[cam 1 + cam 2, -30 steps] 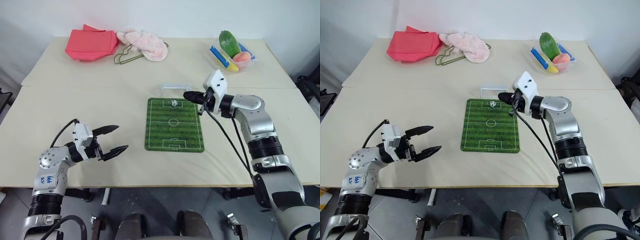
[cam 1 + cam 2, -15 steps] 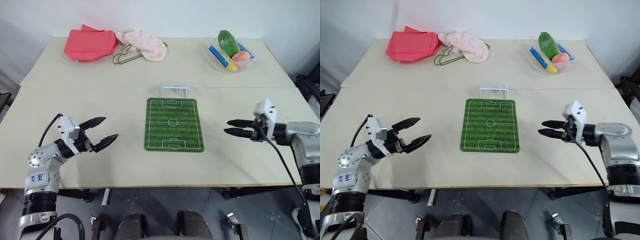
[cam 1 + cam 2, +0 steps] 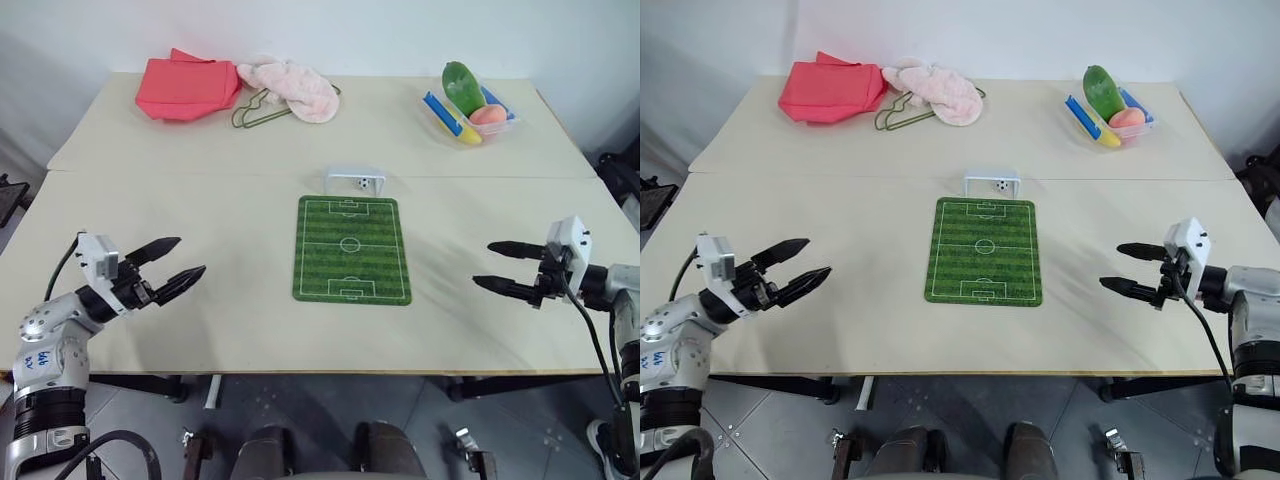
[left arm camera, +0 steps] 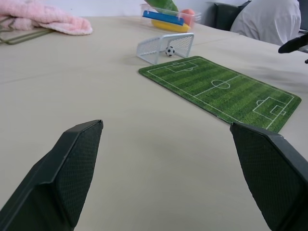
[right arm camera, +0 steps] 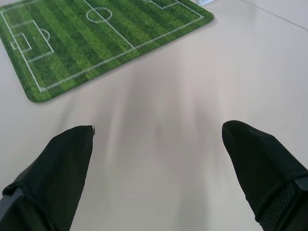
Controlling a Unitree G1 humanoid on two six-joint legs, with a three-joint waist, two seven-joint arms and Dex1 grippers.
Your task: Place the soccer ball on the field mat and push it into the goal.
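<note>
The green field mat (image 3: 351, 250) lies flat in the middle of the table. At its far end stands the small white goal (image 3: 355, 180), and the tiny soccer ball (image 3: 360, 183) rests inside the frame; the left wrist view shows the ball (image 4: 170, 50) against the net. My left gripper (image 3: 190, 255) hovers open over the table well left of the mat, holding nothing. Well right of the mat, my right gripper (image 3: 483, 264) is open and holds nothing, its fingers (image 5: 62, 178) pointing toward the mat's near corner (image 5: 96, 33).
At the back left lie a red folded cloth (image 3: 188, 88), a pink towel (image 3: 290, 88) and a wire hanger (image 3: 255, 108). A clear tray of fruit (image 3: 470, 98) stands at the back right. A seam between two tabletops (image 3: 200, 173) runs just behind the goal.
My right gripper has pulled back from the mat's far end to the right and opened. The ball has gone from the mat into the goal. My left gripper has drifted left.
</note>
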